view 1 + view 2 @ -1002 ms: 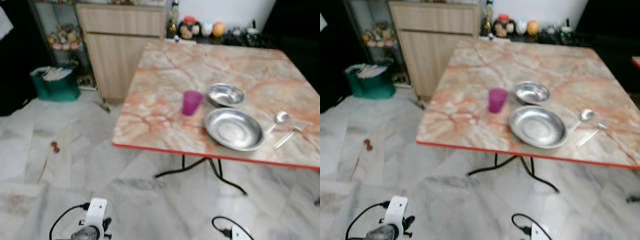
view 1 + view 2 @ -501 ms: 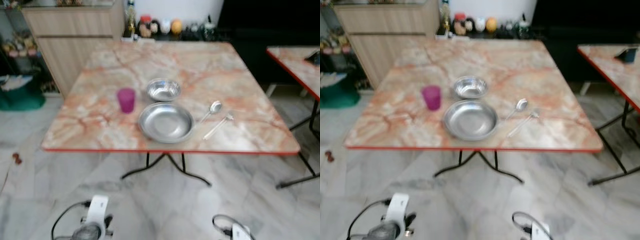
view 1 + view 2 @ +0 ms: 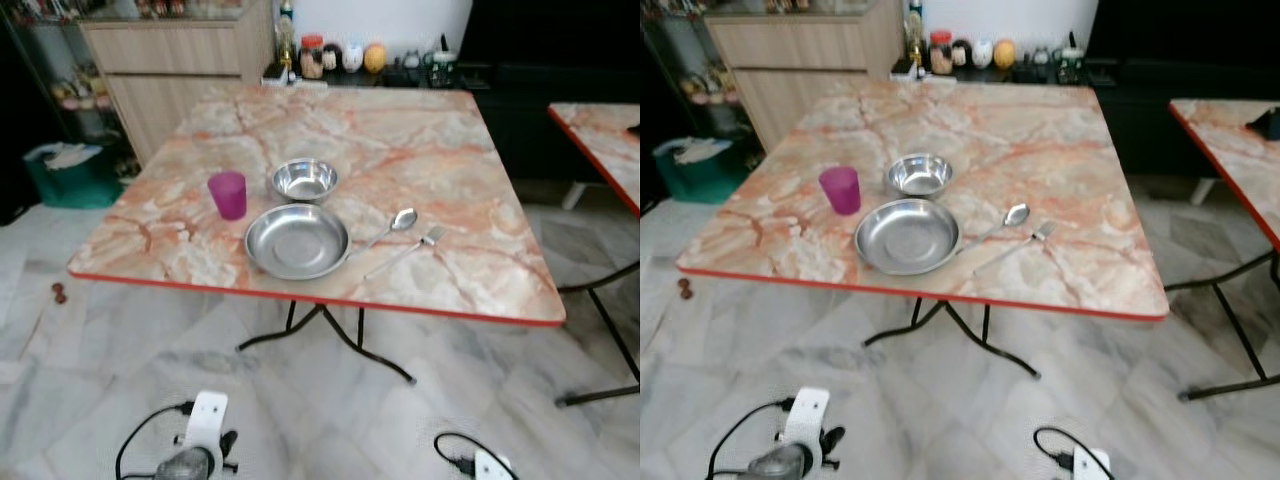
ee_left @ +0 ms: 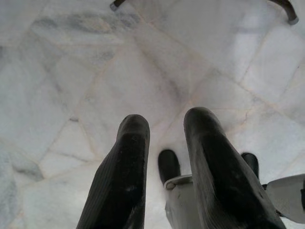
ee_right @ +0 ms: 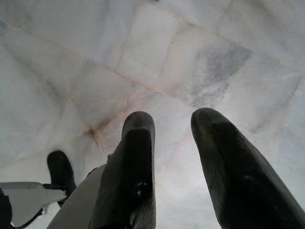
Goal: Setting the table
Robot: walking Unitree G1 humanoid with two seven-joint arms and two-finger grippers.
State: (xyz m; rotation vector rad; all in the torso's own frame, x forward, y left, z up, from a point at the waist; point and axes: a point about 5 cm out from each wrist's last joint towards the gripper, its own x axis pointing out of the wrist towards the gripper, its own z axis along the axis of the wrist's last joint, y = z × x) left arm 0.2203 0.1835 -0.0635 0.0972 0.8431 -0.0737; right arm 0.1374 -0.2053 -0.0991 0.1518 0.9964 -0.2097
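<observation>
A marble-topped table with a red edge stands ahead of me. On it sit a purple cup, a small steel bowl and a larger steel plate in front of the bowl. A spoon and a fork lie to the right of the plate. My left gripper hangs open over the floor with nothing between its fingers. My right gripper also hangs open above the tiles.
A wooden cabinet and a green bin stand at the back left. Jars and bottles line the far wall. A second table is at the right. Black folding legs spread under the table on the marble floor.
The view has swung right and then settled, so the table now sits centred and sharper. The things on the table have not moved. Both arms still hang low.
</observation>
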